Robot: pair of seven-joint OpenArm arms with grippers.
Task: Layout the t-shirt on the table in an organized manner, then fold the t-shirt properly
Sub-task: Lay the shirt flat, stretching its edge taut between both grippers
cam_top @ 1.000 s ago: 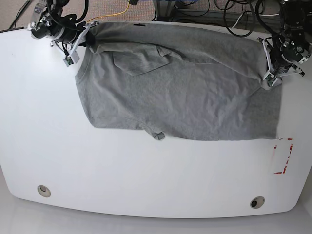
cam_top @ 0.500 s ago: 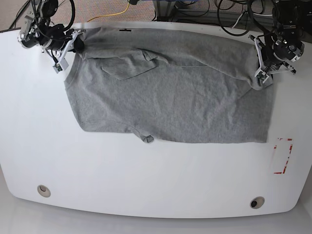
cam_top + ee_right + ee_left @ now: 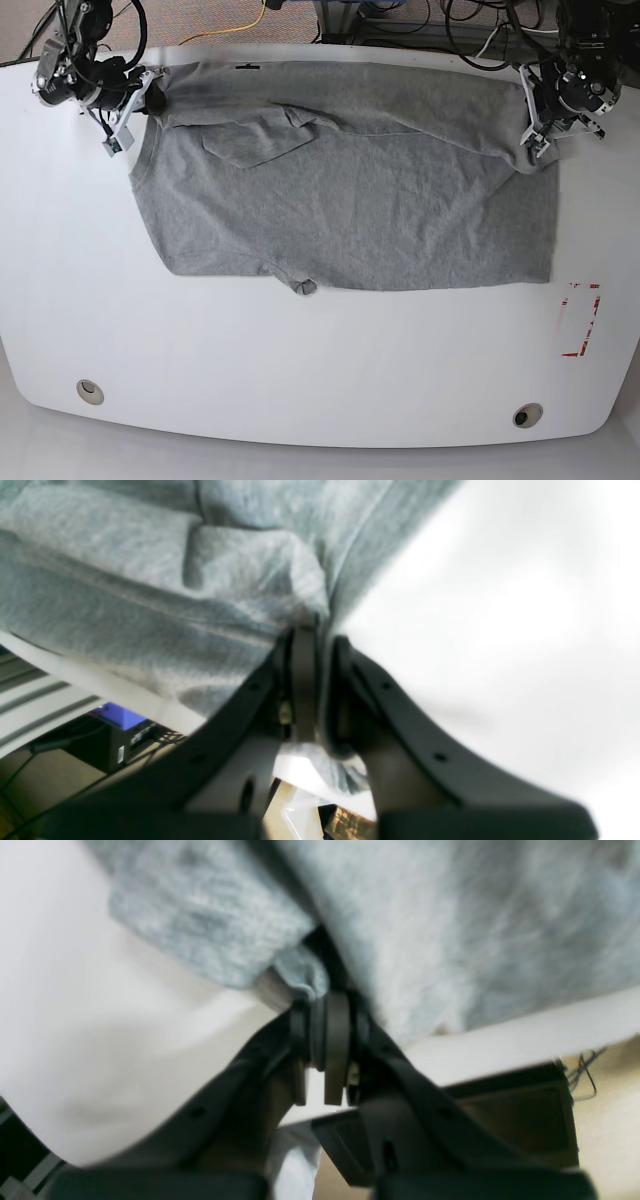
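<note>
The t-shirt (image 3: 350,200) is showing as soft heathered grey knit cloth, matt, with a fine flecked weave and shallow creases. The table (image 3: 300,360) is presenting a smooth white surface with a faint sheen. The left gripper (image 3: 325,1040) and right gripper (image 3: 315,680) are appearing as black matt plastic. The tape (image 3: 582,320) is looking thin, red and flat.

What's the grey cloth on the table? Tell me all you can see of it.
It is a heather-grey t-shirt of soft knit, spread mostly flat on the white table. A flap lies folded over near its upper left, and a small bump sits on its near edge. The right gripper and left gripper each pinch a far corner.
</note>
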